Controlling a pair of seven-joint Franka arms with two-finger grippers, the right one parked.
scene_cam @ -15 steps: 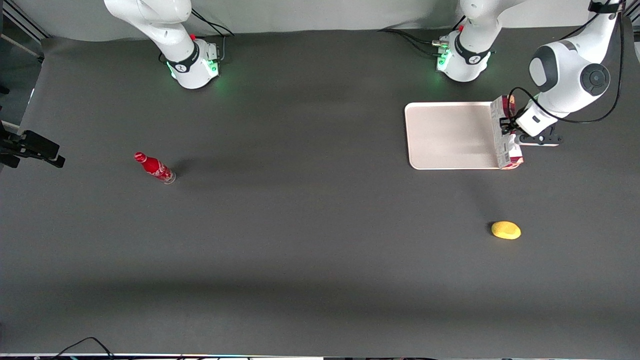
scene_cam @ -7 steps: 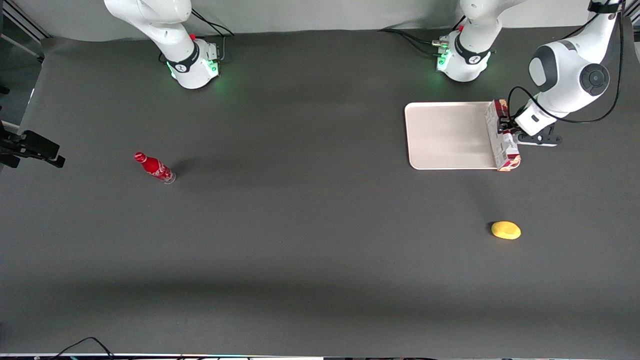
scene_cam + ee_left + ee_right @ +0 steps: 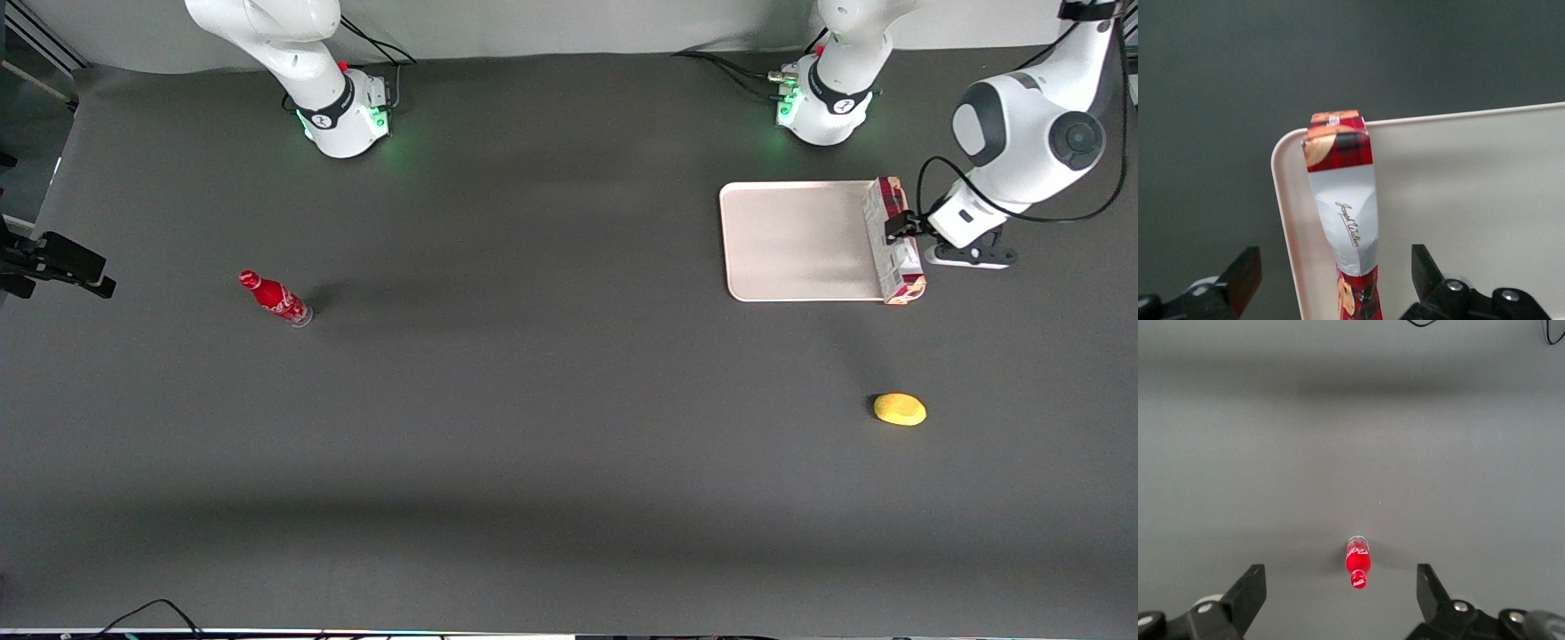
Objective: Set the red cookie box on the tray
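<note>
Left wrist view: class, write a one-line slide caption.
Open gripper straddles the red cookie box lying along the tray edge.

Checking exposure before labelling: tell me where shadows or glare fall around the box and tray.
Front view: the tray is evenly lit without glare; the red cookie box lies along its edge, the open hand beside it. Left wrist view: the box's white label reads sharply, and the table looks uniformly dark.

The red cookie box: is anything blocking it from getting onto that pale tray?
Nothing visible does. The red cookie box already stands on its long edge along the tray's rim, at the working arm's end. The gripper is right beside it with its fingers spread wide of the carton. The tray's flat surface is bare.
</note>
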